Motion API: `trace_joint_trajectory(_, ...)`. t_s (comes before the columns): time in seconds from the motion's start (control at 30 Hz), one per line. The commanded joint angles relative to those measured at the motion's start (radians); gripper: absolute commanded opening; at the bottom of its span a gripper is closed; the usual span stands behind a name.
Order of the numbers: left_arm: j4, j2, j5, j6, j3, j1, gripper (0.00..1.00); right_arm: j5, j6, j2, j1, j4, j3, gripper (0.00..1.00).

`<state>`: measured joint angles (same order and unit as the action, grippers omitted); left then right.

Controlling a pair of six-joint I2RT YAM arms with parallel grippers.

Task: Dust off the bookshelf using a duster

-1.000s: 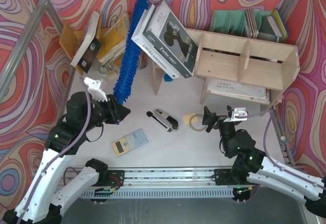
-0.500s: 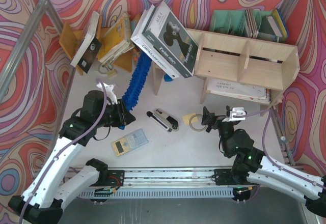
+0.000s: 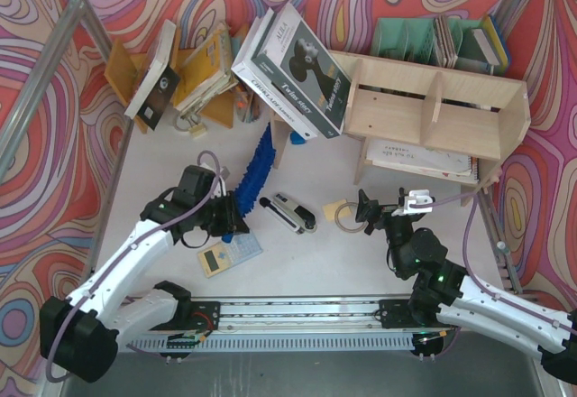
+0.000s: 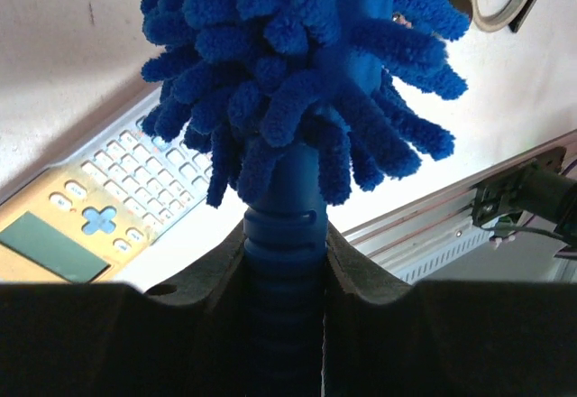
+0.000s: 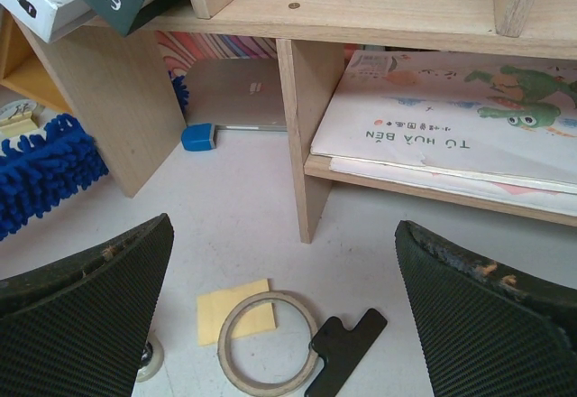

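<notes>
Our left gripper (image 3: 232, 218) is clamped on the short, darker blue plastic handle of the long bright-blue fluffy chenille duster (image 3: 257, 158). In the wrist view its dark pads (image 4: 180, 320) press on either side of the ribbed handle. The duster slants from the gripper towards the far side. Its tip reaches the left side panel of the wide pale plywood bookshelf (image 3: 433, 99), though we cannot tell whether the two touch. Just near of the gripper lies a flat grey-and-yellow calculator (image 3: 230, 251). To its right is a black-and-silver oblong tool (image 3: 288, 212), possibly a stapler. Our right gripper (image 3: 364, 211) hangs with its jaws spread wide and holds nothing. It is just beside a beige tape ring (image 3: 345, 220) and a yellow sticky note (image 3: 334, 207), near of the bookshelf's lower shelf.
</notes>
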<state>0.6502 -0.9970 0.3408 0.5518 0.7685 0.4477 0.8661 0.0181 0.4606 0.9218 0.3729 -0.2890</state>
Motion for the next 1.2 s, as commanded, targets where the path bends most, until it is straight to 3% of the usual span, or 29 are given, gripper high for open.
trace_joint_trajectory(0.0, -0.095, -0.029, 0.002, 0.024, -0.015, 0.001, 0.00, 0.005, 0.001, 0.000, -0.002, 0.015, -0.029, 0.99)
trace_joint_trajectory(0.2, -0.072, 0.007, -0.018, 0.027, -0.005, 0.001, 0.00, 0.008, 0.003, -0.008, -0.003, 0.018, -0.025, 0.99)
trace_joint_trajectory(0.57, -0.088, 0.269, -0.033, 0.014, 0.079, 0.001, 0.00, 0.008, -0.013, -0.016, -0.002, -0.001, -0.030, 0.99)
trace_joint_trajectory(0.9, -0.082, 0.268, -0.026, 0.017, 0.088, 0.001, 0.00, 0.008, -0.021, -0.037, -0.002, -0.010, -0.026, 0.99)
trace_joint_trajectory(1.17, -0.102, 0.189, -0.004, 0.057, -0.031, 0.001, 0.00, 0.009, -0.029, -0.040, -0.002, -0.016, -0.028, 0.99)
